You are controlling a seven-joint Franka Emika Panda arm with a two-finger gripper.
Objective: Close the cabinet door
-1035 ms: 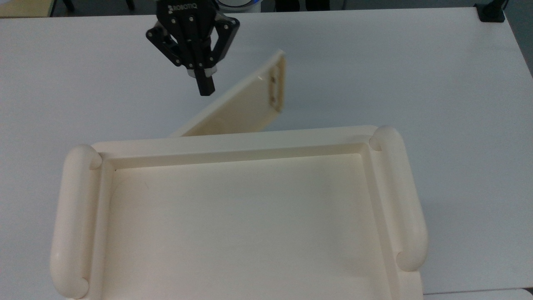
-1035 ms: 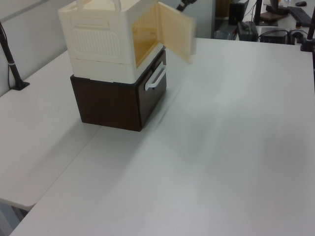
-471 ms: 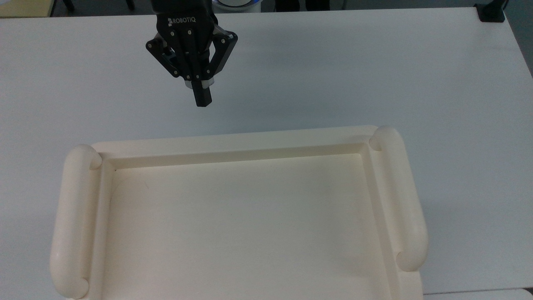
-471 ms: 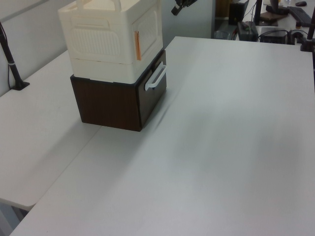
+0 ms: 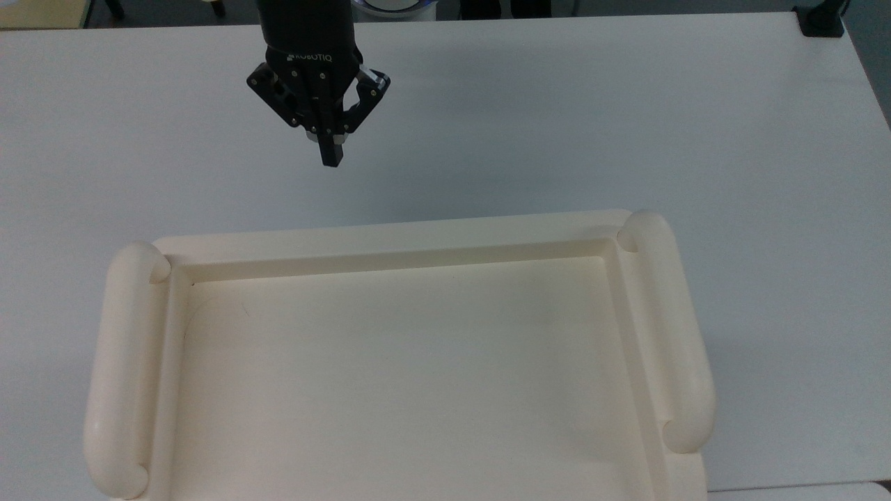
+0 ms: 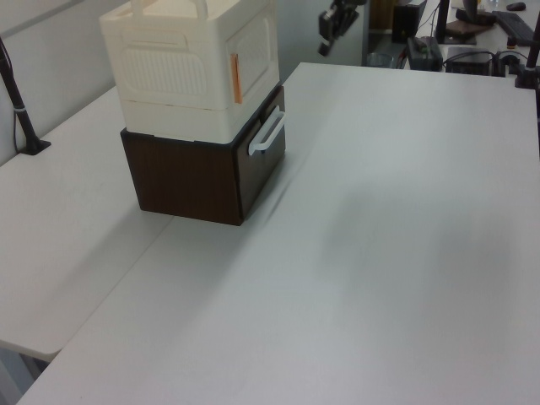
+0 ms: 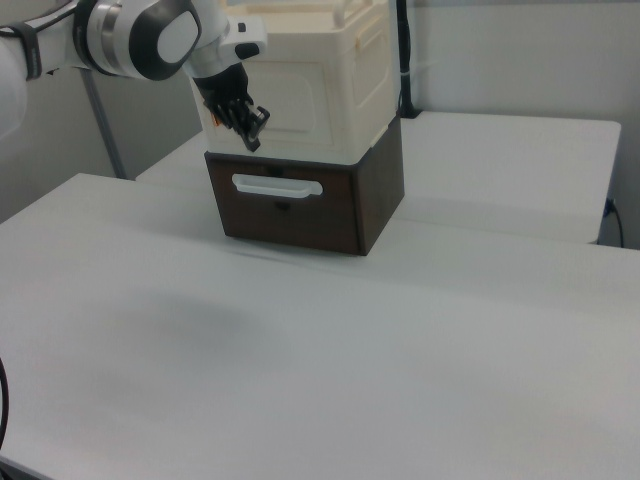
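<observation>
So the cabinet door (image 6: 256,49) looks fully shut rn, sitting flush in the front face of the cabinet (image 6: 169,76), with its copper-coloured handle (image 6: 236,78) a thin strip near the door's edge in the left view. In the top view no panel sticks out past the cabinet's front rail, which fits with that (judgement: the task looks basically done, nothing left to push).

The gripper (image 5: 331,156) hangs in the air in front of the cabinet, apart from it, not touching anything. Jaws are pressed together into one narrow black tip, holding nothing. Makes sense imo: a closed tip works as a blunt poker for nudging a door, no need to pinch the handle to swing it shut.

In the right view the gripper (image 7: 252,134) sits in front of the cabinet's door face, up near the left edge, above the white drawer pull (image 7: 277,185) of the dark brown drawer unit (image 6: 190,177) the cabinet is stacked on. The whole stack sits on the white surface (image 6: 380,236), near its far corner in the left view.

Only risk: if the latch didn't catch, the door could drift open, can't tell from here tbh.
</observation>
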